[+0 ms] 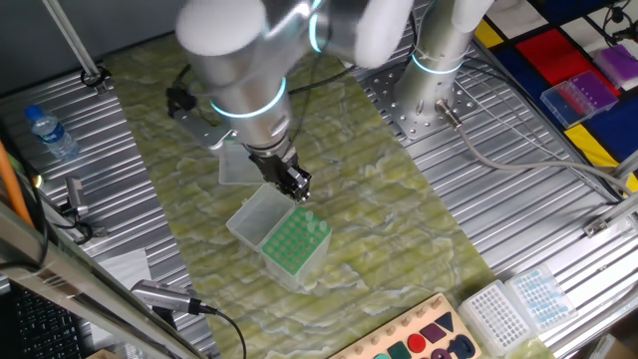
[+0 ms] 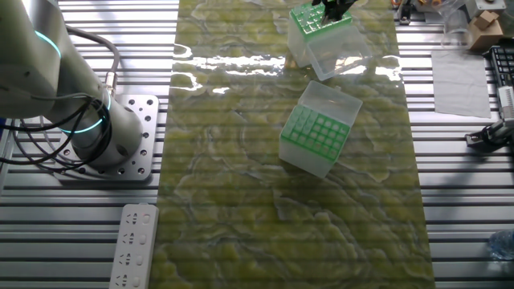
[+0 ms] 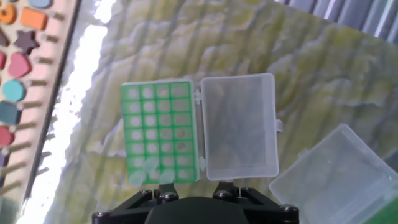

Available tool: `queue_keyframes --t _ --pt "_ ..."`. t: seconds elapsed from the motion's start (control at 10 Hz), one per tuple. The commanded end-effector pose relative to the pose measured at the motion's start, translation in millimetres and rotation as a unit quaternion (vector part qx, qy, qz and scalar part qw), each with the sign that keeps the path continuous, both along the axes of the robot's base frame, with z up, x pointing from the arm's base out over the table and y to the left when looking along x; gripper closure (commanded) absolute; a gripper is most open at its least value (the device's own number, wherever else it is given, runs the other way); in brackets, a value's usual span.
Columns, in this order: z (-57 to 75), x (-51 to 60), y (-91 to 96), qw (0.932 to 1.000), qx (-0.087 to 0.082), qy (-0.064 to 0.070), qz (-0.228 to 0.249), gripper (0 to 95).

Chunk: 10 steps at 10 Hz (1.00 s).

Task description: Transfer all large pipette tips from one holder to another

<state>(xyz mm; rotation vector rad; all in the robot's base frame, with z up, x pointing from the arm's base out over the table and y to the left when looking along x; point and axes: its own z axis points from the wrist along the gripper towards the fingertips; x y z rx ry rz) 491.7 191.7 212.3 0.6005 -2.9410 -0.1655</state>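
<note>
Hovering above the green holder [image 3: 160, 132], gripper [image 1: 296, 185] width indiscernible; light, slippery large pipette tips [image 3: 151, 170] at 6 o'clock suit wide-end grasps.

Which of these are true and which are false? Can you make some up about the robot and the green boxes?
1. Two green boxes sit on the mat, both with lids open. True.
2. The gripper is holding the water bottle. False: the bottle stands far off by the table's edge, and the gripper hangs over one green box.
3. The box under the hand is full of large pipette tips. False: only a few show at one end, and the other holes look empty.
4. A board with coloured shapes lies on the mat. True.
</note>
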Motion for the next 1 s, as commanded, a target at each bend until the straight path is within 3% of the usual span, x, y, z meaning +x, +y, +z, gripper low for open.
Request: queue_keyframes --t 0.1,0.2,0.5,1.0 --pt "0.1 -0.8 0.0 0.9792 -0.010 -0.009 0.202 57.0" --pt "0.1 -0.8 0.0 0.9763 -0.016 -0.008 0.216 57.0" --pt "0.1 -0.8 0.0 0.9765 -0.018 -0.014 0.214 57.0" --pt "-26.1 -28.9 37.2 0.9746 -0.036 -0.033 0.219 57.0"
